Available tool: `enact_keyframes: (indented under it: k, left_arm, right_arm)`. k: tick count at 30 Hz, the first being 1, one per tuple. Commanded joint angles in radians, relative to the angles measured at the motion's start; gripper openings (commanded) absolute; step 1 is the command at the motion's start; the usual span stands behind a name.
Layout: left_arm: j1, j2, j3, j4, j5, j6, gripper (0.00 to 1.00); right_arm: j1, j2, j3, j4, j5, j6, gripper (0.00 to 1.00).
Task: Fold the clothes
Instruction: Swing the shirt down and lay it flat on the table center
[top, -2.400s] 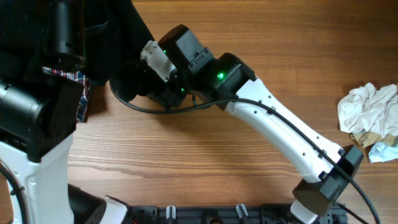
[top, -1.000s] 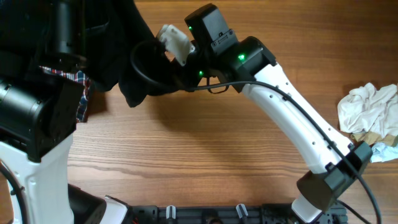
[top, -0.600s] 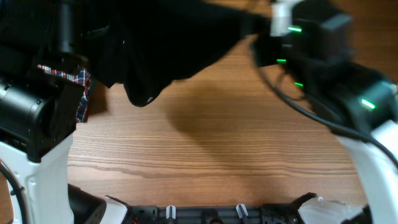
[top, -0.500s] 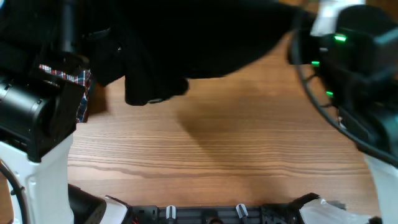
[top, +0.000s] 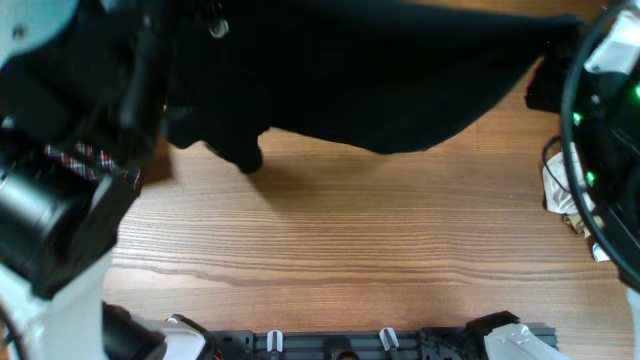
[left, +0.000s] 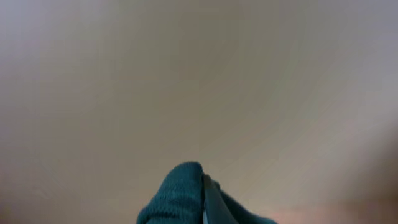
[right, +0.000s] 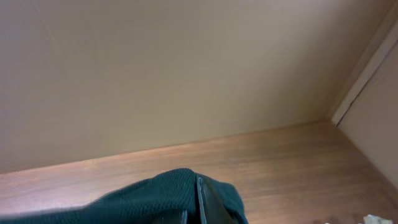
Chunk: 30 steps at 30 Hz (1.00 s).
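The black shirt (top: 380, 80) is stretched wide across the far half of the table in the overhead view, held up between both arms, with a fold sagging at its lower left (top: 240, 150). In the left wrist view my left gripper (left: 204, 202) is shut on a bunched edge of the dark cloth (left: 177, 196). My right gripper (right: 199, 202) is likewise shut on a fold of the same shirt (right: 149, 199), above the wooden table (right: 280, 155). A plaid garment (top: 85, 160) shows under the left arm. The fingertips are mostly wrapped in cloth.
A crumpled white and pale-blue pile of clothes (top: 556, 190) lies at the right edge, partly behind the right arm (top: 605, 120). The left arm's black and white body (top: 60, 230) fills the left side. Bare wood (top: 340, 250) spans the near half.
The right arm has swung from the middle to the far right, drawing the black shirt out into a wide span. The left arm has shifted and tilted too.
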Motion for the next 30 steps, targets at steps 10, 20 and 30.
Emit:
enact_keyframes:
  k: [10,20,30]
  left_arm:
    - [-0.187,-0.109,0.022,-0.436,-0.013,-0.239,0.04]
    - [0.051,0.251,0.019,-0.467,-0.057,-0.240,0.04]
    - [0.337,0.758,0.019,-0.039,0.109,-0.239,0.23]
  right_arm:
    - [-0.008,-0.077,0.031,-0.221,-0.016,-0.008,0.04]
    - [-0.008,0.204,0.031,-0.246,-0.029,-0.010,0.04]
    - [-0.120,0.716,0.031,0.061,-0.029,-0.109,0.61]
